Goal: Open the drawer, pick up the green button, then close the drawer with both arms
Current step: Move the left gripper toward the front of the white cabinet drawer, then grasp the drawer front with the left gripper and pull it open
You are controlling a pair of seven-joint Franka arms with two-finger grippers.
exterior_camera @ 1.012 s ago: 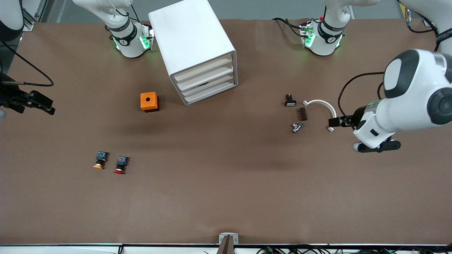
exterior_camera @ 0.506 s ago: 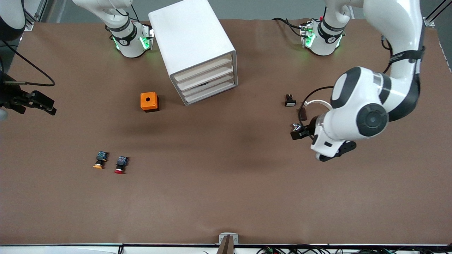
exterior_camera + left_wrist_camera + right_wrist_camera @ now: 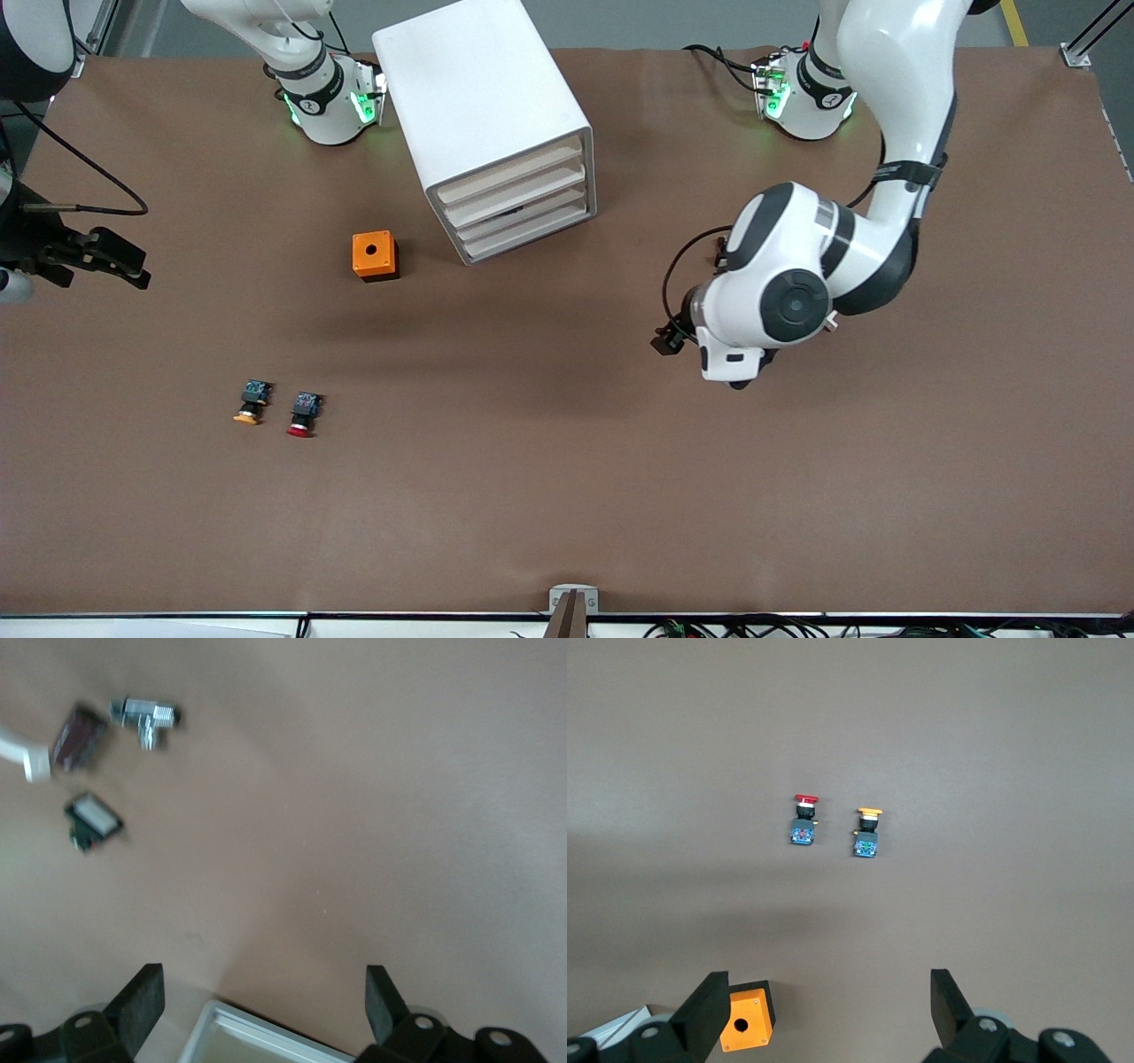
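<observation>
1. Since 1 s ago: my left arm swung in from the table's edge at its own end, across the small parts, toward the cabinet point(image 3: 496, 124). Left gripper point(image 3: 666, 340) now hangs over bare table between the cabinet front and the small parts. Right gripper point(image 3: 111, 257) barely shifted; it waits at the right arm's end of the table.
2. Step in hand, my read: approach phase of "open drawer". Nothing is opened yet. The drawer point(image 3: 530, 236), lowest of the stack, sits flush and shut.
3. Button: not visible anywhere. I judge it's inside the shut drawer, can't confirm. Only the red-capped button point(image 3: 303, 414) and yellow-capped button point(image 3: 251, 403) are out, nearer the front cam than the orange box point(image 3: 375, 256).
4. Left fingers point(image 3: 140, 1001): spread wide, empty, touching nothing. The left wrist view shows a white cabinet corner point(image 3: 257, 1041) between them, and the metal fitting point(image 3: 144, 716), brown block point(image 3: 80, 735) and white-faced part point(image 3: 92, 816) farther off.
5. Right fingers point(image 3: 704, 1008): also spread wide, empty, over table near the orange box.
6. Next move needs: left gripper down to the lowest front, square to it. Front is plain and flat w/ no handle seen, so I'd hook an edge and pull straight out along the cabinet's skewed axis. Risk: the light cabinet slides, so the right arm may need to brace it.
</observation>
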